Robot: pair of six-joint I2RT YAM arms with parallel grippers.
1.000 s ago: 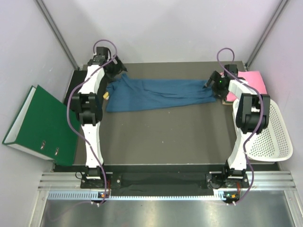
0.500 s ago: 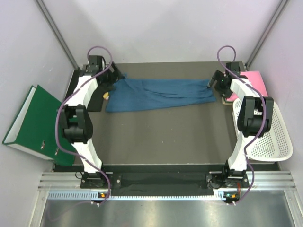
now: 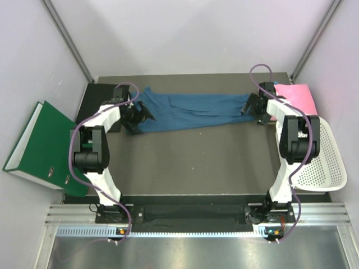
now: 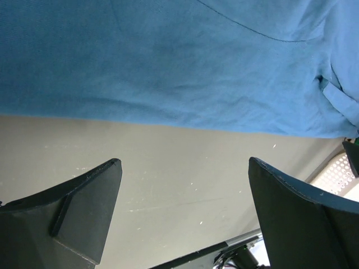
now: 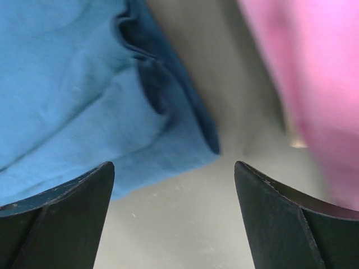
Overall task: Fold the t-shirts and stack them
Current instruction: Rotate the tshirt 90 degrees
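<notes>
Gaping fingers point(image 4: 73, 216), empty, beside teal t-shirt point(image 4: 168, 67)

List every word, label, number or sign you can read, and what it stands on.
None can be read.
On the blue shirt: nothing printed, no label showing.
On the pink shirt: nothing.
On the binder: plain green cover, no lettering.
On the basket: nothing.

walls point(image 3: 185, 33): pale lilac panels, evenly lit, joined by grey metal corner posts point(image 3: 68, 42) | desk point(image 3: 190, 168): dark grey-brown top, enclosed on three sides | near edge: aluminium rail point(image 3: 73, 213) is mounted | left: green binder point(image 3: 45, 140) is leaned against the wall | right: white mesh basket point(image 3: 322, 162) is set at the desk edge
</notes>
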